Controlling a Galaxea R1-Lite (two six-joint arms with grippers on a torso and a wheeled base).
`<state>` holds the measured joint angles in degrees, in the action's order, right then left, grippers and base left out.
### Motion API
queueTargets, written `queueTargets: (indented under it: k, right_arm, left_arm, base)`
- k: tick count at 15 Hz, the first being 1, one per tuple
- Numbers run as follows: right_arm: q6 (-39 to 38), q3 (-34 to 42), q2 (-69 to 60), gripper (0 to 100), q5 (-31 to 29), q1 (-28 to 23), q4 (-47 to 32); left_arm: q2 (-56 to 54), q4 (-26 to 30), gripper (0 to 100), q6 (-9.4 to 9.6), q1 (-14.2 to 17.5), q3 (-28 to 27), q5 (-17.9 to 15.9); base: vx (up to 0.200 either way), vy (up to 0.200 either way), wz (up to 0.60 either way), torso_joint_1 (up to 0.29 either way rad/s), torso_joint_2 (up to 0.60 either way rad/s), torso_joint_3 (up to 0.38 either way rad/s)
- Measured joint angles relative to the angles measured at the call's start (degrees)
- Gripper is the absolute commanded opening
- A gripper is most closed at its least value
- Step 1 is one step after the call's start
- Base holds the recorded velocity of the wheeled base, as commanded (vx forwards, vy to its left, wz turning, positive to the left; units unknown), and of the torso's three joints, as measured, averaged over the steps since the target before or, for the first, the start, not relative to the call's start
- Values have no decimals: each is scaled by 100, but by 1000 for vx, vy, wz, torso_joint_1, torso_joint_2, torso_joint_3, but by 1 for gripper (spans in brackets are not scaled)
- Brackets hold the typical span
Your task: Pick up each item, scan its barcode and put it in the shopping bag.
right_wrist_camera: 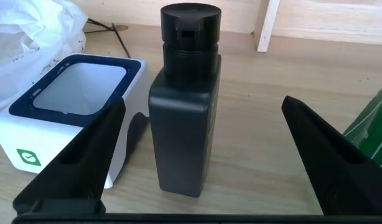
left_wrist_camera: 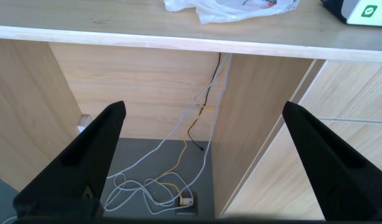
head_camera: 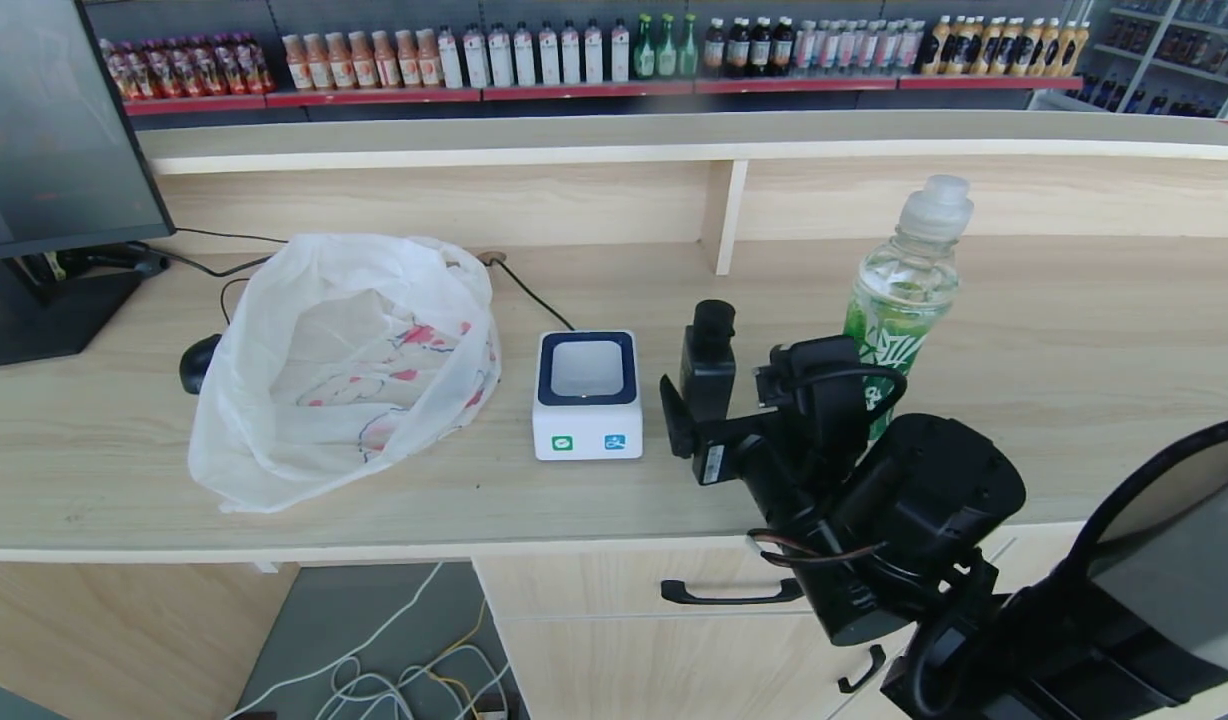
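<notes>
A black bottle (head_camera: pixel 709 360) (right_wrist_camera: pixel 185 118) with a round cap stands upright on the counter just right of the white barcode scanner (head_camera: pixel 587 393) (right_wrist_camera: pixel 73 109). My right gripper (head_camera: pixel 739 405) (right_wrist_camera: pixel 203 106) is open, its wide gap facing the black bottle, and neither finger touches it. A clear bottle with a green label (head_camera: pixel 904 290) (right_wrist_camera: pixel 371 124) stands right behind that gripper. The white shopping bag (head_camera: pixel 344 360) (left_wrist_camera: pixel 234 7) lies open left of the scanner. My left gripper (left_wrist_camera: pixel 203 168) is open and holds nothing, in front of the counter's front edge.
A monitor (head_camera: pixel 54 130) and a black mouse (head_camera: pixel 199 362) sit at the counter's far left. A cable (head_camera: pixel 534 295) runs behind the scanner. Under the counter (left_wrist_camera: pixel 116 34) hang loose cables (left_wrist_camera: pixel 178 186). A raised ledge (head_camera: pixel 674 150) backs the counter, with drink shelves beyond.
</notes>
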<state>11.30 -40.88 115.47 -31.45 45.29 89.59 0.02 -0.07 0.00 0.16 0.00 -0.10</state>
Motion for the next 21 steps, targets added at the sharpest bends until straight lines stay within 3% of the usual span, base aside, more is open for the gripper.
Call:
queueTargets:
  k: [12,21]
  right_arm:
    - [11,-757,532,100,-11,-268,38]
    - [2,-916,831,100,-10,-527,33]
  left_arm:
    - [0,0,100,0,0,0,2]
    - [0,0,100,0,0,0,0]
  base:
    - [0,0,0,0,0,0]
    - [0,0,0,0,0,0]
